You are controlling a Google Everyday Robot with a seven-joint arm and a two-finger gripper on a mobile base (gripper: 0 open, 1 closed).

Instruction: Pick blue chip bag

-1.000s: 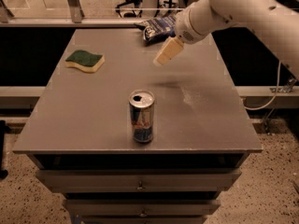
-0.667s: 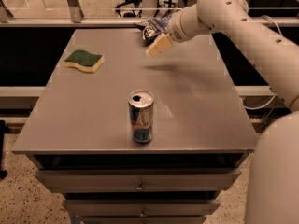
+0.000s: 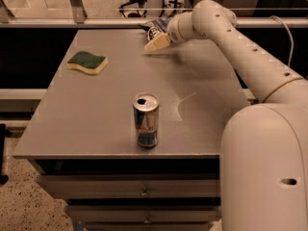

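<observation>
The blue chip bag (image 3: pixel 153 29) lay at the twelve o'clock edge of the table (image 3: pixel 96 109). The gripper (image 3: pixel 157 43) hovered just at its six o'clock side, and how wide it stood could not be told. A good grasp probably needed a low, square approach across the crinkled body.

Single high view from the near edge of the surface (image 3: pixel 86 114), close beside the robot's body (image 3: pixel 264 167) at right foreground, facing down and across, end effector (image 3: pixel 158 42) far off at the back edge beside the blue chip bag (image 3: pixel 154 27)
</observation>
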